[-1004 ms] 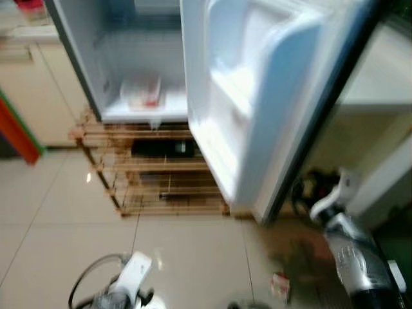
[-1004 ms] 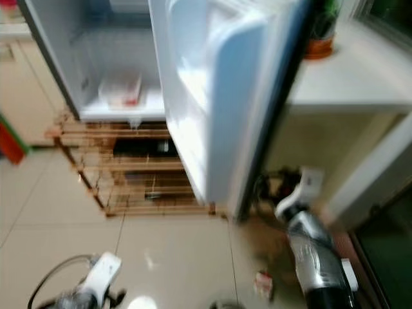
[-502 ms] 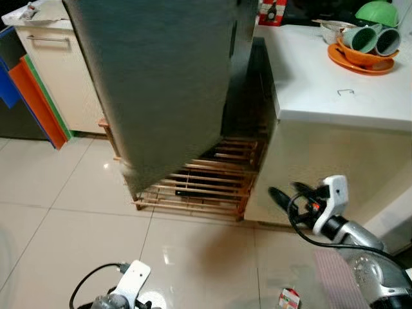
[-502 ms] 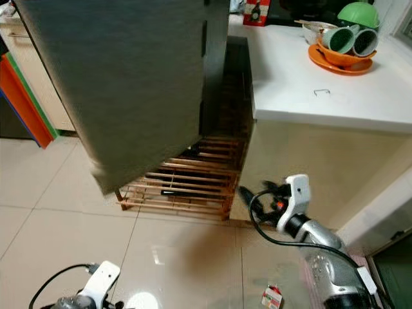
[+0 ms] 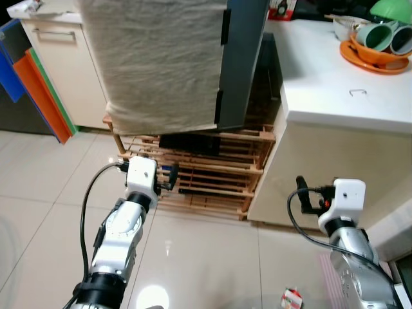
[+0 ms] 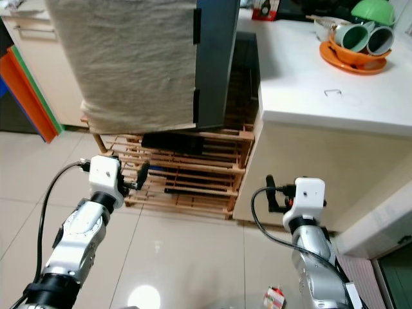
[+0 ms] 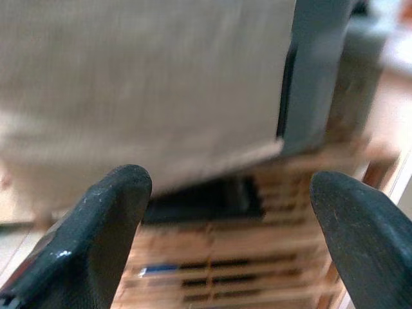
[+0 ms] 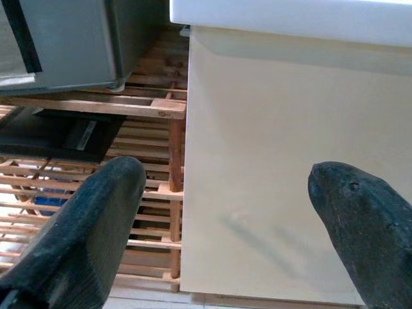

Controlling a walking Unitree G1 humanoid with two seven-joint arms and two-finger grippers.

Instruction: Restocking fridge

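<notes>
The grey fridge stands with its door shut, and a beige cloth hangs over its front. It rests on a low wooden slatted rack. My left gripper is raised in front of the rack, below the cloth's lower edge, open with nothing between its fingers. My right gripper hovers beside the cream side of the counter, right of the rack, also open and empty.
A white counter at the right carries an orange plate with green cups. A cream cabinet with orange and blue boards stands at the left. A small packet lies on the tiled floor.
The fridge door, wide open one second ago with a container showing inside, has swung shut. My left arm rose from the bottom edge to the rack. The camera view shifted as well.
</notes>
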